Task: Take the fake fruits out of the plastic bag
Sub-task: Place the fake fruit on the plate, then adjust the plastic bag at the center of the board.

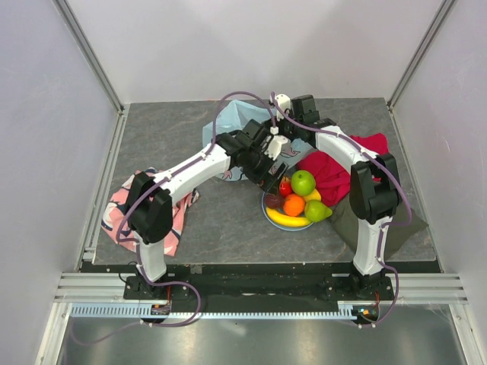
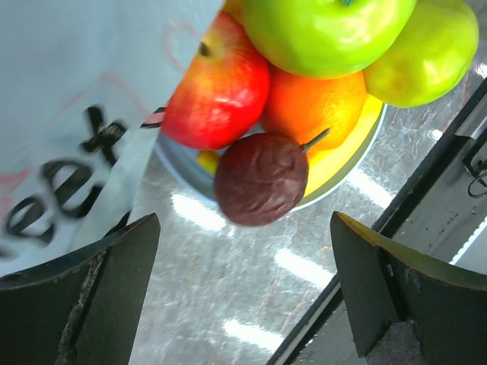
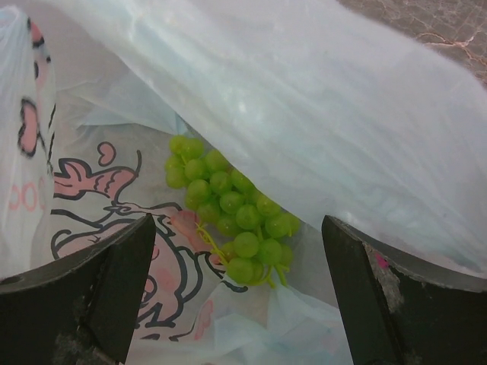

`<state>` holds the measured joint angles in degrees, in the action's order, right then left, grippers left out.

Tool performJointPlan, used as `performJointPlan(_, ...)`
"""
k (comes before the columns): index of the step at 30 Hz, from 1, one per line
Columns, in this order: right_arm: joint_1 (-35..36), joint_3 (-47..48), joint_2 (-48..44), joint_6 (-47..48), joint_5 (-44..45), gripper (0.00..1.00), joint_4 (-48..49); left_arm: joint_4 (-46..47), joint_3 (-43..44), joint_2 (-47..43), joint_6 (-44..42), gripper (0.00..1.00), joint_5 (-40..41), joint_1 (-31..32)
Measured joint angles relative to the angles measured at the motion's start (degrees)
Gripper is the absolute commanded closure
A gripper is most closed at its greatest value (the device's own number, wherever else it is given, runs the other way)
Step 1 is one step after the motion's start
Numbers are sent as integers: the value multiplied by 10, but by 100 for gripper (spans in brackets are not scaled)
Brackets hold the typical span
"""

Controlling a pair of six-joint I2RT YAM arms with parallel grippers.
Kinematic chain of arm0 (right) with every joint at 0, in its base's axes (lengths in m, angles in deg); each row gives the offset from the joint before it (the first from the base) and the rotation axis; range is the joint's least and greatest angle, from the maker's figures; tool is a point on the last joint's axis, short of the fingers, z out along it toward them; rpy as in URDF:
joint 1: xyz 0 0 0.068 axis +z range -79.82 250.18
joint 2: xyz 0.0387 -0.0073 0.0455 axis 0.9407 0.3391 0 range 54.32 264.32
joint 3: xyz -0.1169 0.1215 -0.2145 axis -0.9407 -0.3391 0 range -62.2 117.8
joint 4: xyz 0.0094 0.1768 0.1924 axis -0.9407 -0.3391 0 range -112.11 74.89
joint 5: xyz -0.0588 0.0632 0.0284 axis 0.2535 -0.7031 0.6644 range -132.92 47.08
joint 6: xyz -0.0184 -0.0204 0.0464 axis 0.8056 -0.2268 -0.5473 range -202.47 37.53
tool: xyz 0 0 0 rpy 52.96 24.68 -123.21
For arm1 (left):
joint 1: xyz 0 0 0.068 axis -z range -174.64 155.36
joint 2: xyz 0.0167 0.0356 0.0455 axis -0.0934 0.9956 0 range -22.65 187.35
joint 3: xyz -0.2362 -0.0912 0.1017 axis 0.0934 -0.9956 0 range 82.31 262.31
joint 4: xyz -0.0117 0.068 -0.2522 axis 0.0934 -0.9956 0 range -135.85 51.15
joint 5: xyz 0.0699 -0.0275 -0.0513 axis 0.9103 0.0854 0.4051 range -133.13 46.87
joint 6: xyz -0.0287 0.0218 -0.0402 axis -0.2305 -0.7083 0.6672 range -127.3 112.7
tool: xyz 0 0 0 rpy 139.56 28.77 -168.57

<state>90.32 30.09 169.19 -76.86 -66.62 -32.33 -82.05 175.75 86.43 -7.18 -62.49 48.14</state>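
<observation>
On the light-blue plate [image 1: 276, 220] lie a green apple [image 1: 303, 182], orange [image 1: 294, 204], banana [image 1: 286, 220], pear [image 1: 318, 211], red apple [image 1: 284, 186] and dark plum [image 1: 272, 200]. My left gripper [image 1: 268, 179] hangs open just above the plate's left side. In the left wrist view the plum [image 2: 260, 179] rests at the plate's rim [image 2: 183, 171], beyond the empty gap of the left gripper [image 2: 243, 289]. The plastic bag [image 1: 236, 125] lies behind the plate. My right gripper [image 3: 240, 289] is open inside the bag [image 3: 342, 114], over a green grape bunch [image 3: 228, 209].
A pink patterned cloth [image 1: 179, 220] lies under the left arm. A red cloth [image 1: 338, 171] and a dark olive cloth [image 1: 346, 220] lie right of the plate. A printed edge of the bag [image 2: 68, 114] hangs beside my left finger.
</observation>
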Motion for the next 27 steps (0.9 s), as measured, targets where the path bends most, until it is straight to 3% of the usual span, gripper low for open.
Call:
performJointPlan(5, 0, -2, -2, 8, 1, 2, -8, 12, 13, -55, -17, 1, 17, -35)
performJointPlan(9, 4, -33, -29, 17, 0, 2, -16, 26, 95, -95, -29, 1, 66, -87)
performJointPlan(18, 44, -47, -65, 32, 0, 2, -23, 15, 213, -69, -31, 1, 180, -168)
performJointPlan(24, 75, -62, -78, 37, 1, 2, -35, -33, 201, -9, -32, 21, 191, -191)
performJointPlan(27, 79, -65, -80, 38, 14, 2, -42, -42, 121, -33, -34, 73, 177, -199)
